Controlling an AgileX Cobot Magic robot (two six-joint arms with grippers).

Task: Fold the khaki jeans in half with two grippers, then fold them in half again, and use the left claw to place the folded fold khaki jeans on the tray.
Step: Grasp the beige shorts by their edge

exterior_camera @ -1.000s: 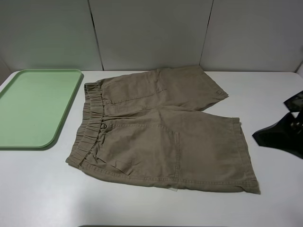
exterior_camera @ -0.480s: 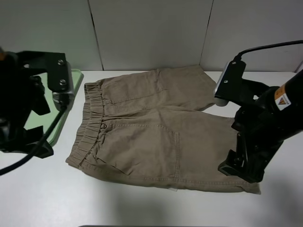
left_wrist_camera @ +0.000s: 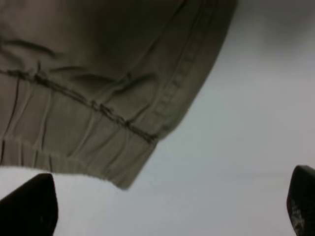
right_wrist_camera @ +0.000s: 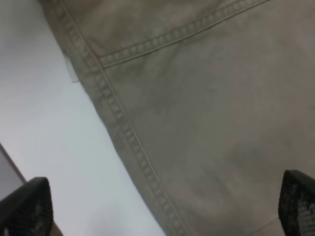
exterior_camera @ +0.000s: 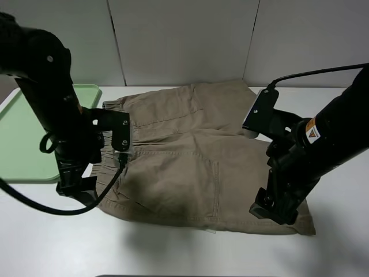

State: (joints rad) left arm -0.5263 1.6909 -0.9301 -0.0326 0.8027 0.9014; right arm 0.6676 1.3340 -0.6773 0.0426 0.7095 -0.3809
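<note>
Khaki jeans (exterior_camera: 190,156) flat on table (exterior_camera: 46,242), beside tray (exterior_camera: 23,144)

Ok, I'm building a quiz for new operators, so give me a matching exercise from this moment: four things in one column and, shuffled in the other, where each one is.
Column A
1. khaki jeans
2. tray
3. left pincer
4. right pincer

Column B
a. at the hem end of the near leg, open
b. at the left end of the table
c. spread flat mid-table, not yet folded
d. at the near waistband corner, open

Pairs: 1-c, 2-b, 3-d, 4-a
</note>
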